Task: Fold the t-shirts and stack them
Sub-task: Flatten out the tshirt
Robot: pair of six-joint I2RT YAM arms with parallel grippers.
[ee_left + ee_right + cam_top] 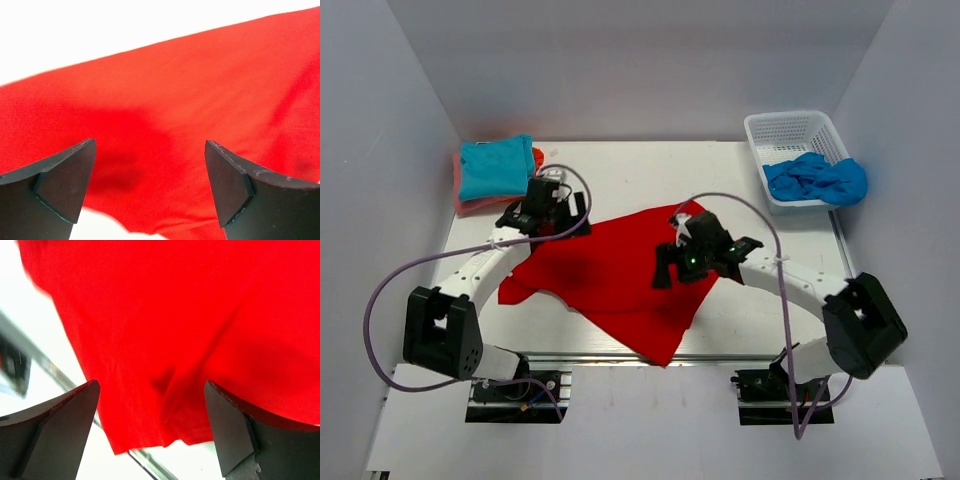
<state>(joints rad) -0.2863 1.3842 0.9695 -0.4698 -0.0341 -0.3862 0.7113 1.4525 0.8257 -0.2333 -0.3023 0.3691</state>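
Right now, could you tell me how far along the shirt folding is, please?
Done: the turquoise shirt lies folded on the orange-pink one at the far left corner. In hand: nothing is gripped; the left hand and right hand hover open over the red shirt, which is spread out and unfolded. Left: fold it and stack it; the blue cloth in the basket may follow.

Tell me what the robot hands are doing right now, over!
Left fingers open, right fingers open, both above red shirt. Red shirt spread out, unfolded. Turquoise shirt folded atop orange one, far left. Nothing blocking.
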